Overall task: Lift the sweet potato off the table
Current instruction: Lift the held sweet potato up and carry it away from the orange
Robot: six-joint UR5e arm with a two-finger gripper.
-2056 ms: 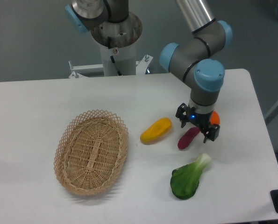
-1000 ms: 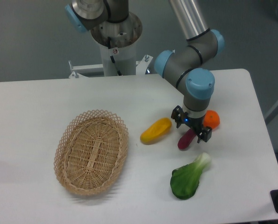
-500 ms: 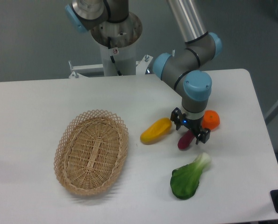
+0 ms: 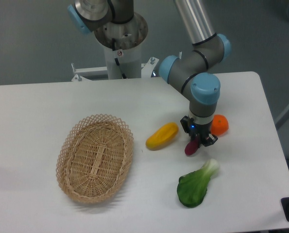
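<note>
With our gripper [image 4: 198, 138] clamped on the sweet potato [image 4: 191, 147], we've grasped it — lifting off the table [image 4: 37, 107] remains.

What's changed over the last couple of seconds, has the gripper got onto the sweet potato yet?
The gripper came down from above onto the sweet potato, and its fingers, spread wide half a second ago, have now closed in around the potato's upper end. The potato has not left the table. The yellow vegetable, bok choy, basket and orange stayed put.
</note>
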